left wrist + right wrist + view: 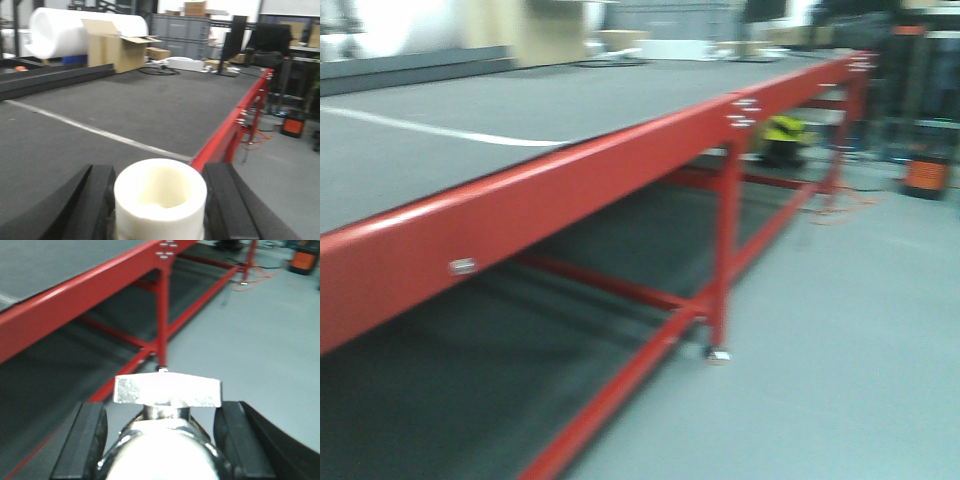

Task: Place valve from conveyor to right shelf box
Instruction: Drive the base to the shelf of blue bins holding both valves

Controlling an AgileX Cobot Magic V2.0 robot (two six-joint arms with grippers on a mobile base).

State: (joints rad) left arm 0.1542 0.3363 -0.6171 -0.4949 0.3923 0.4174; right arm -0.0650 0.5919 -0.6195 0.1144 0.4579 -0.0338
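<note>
Valve in right claw, off the conveyor (520, 110).
My right claw (161, 411) is closed on the valve (167, 390): shiny metal body pinched between the black fingers, flat handle on top, over the grey floor (260, 340) beside the red rail (75, 295). My left claw (159, 171) grips a cream-white cylinder (160, 200), upright, above the dark belt near its red edge. Front view is blurred.

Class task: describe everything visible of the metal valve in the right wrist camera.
The valve looks like shiny silvery metal: a rounded body, short neck and flat bar handle crosswise on top. It sits between the right gripper's black fingers, beside the conveyor, above grey floor. Blur hides finer detail.
</note>
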